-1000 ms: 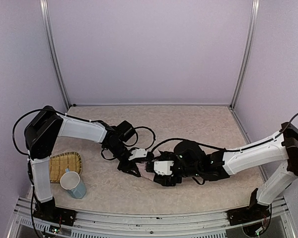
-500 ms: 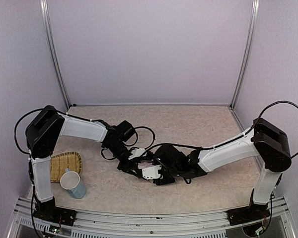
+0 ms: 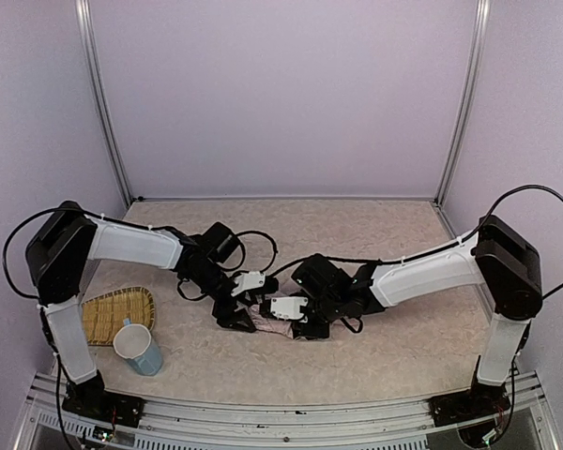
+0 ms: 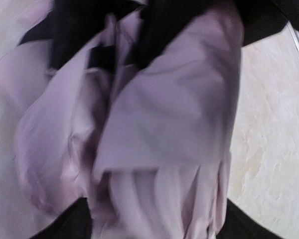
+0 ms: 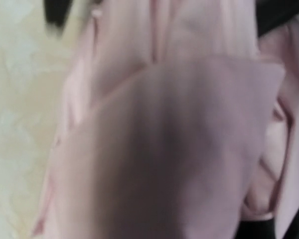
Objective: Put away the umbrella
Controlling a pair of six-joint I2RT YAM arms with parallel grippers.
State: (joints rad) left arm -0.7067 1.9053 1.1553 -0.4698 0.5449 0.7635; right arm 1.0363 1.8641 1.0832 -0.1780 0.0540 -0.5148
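Note:
The umbrella (image 3: 268, 321) lies as a small crumpled bundle of pale pink fabric on the table, between the two grippers. My left gripper (image 3: 242, 317) is at its left end. In the left wrist view the pink folds (image 4: 169, 124) with my right gripper's black fingers at the top fill the picture. My left gripper (image 4: 154, 221) stands open, its black fingers wide apart at the bottom corners with fabric between them. My right gripper (image 3: 298, 323) is down on the bundle's right end. The right wrist view shows mostly blurred pink fabric (image 5: 164, 139) pressed close, and its fingers are hidden.
A woven bamboo tray (image 3: 108, 314) lies at the left front with a light blue mug (image 3: 139, 349) standing at its near corner. Black cables loop over the table behind both wrists. Metal frame posts and lilac walls enclose the table.
The right arm has folded and swung left, bringing its gripper onto the umbrella. The left gripper has shifted slightly left and its jaws have spread.

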